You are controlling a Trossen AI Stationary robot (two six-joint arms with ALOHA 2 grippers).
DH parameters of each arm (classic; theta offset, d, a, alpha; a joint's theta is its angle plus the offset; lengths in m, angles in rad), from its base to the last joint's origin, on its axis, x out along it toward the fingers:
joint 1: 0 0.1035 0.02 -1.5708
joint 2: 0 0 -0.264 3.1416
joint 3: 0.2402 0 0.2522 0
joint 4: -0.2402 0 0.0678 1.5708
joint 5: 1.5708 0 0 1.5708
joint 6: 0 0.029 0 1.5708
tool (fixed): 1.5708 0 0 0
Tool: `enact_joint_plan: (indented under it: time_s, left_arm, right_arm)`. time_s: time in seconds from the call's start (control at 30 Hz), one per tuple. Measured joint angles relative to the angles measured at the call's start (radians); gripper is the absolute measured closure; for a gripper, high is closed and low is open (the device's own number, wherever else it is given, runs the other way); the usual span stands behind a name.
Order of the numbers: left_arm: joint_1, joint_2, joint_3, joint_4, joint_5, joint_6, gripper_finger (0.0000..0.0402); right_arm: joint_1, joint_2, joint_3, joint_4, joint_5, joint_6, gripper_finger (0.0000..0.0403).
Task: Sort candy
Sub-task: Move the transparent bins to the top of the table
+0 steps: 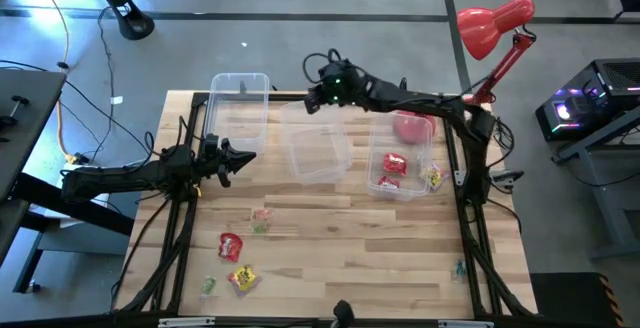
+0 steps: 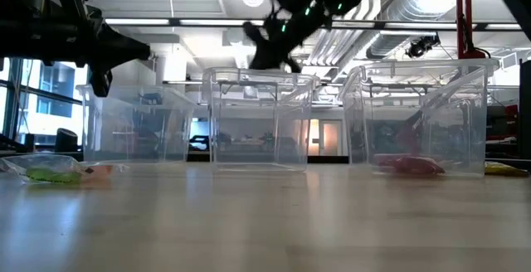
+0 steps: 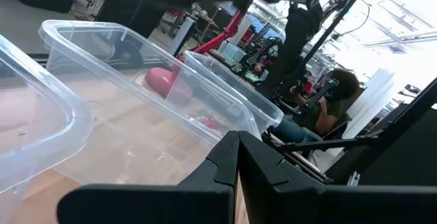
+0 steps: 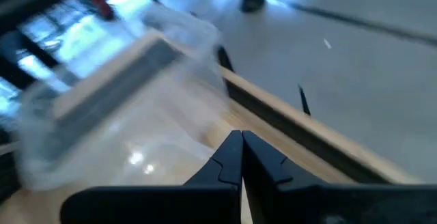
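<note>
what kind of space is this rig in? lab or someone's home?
Most likely a robotics lab or workshop. The wooden table stands on a bare concrete floor with loose cables, the low view shows exposed ceiling ducts and strip lights, and a person sits at a workstation behind.

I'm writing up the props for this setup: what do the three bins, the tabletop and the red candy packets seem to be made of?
Bins: clear, glossy, seemingly rigid plastic; the table shows through the walls. Tabletop: pale wood in joined strips, butcher-block style, with a matte to satin look. Red candy packets: probably thin plastic or foil wrap, crinkled and slightly shiny, though too small to be sure.
</note>
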State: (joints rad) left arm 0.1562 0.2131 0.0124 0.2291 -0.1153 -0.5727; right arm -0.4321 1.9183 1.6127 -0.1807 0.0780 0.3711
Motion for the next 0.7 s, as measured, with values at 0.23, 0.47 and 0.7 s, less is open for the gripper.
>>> enact_joint_plan:
  time_s: [0.23,0.47,0.7]
  left_arm:
    - [0.0,0.0,0.0,0.0,0.0,0.0,0.0401]
    - [0.0,0.0,0.0,0.0,0.0,0.0,0.0401]
    - [0.0,0.0,0.0,0.0,0.0,0.0,0.0401]
  right_arm:
    - [0.091,-0.227,0.001,-0.273,-0.035,-0.256,0.0403]
    - [0.275,-0.332,0.001,-0.584,-0.091,-0.283,0.0403]
    - [0.451,-0.325,0.0,-0.687,-0.045,-0.271,0.0403]
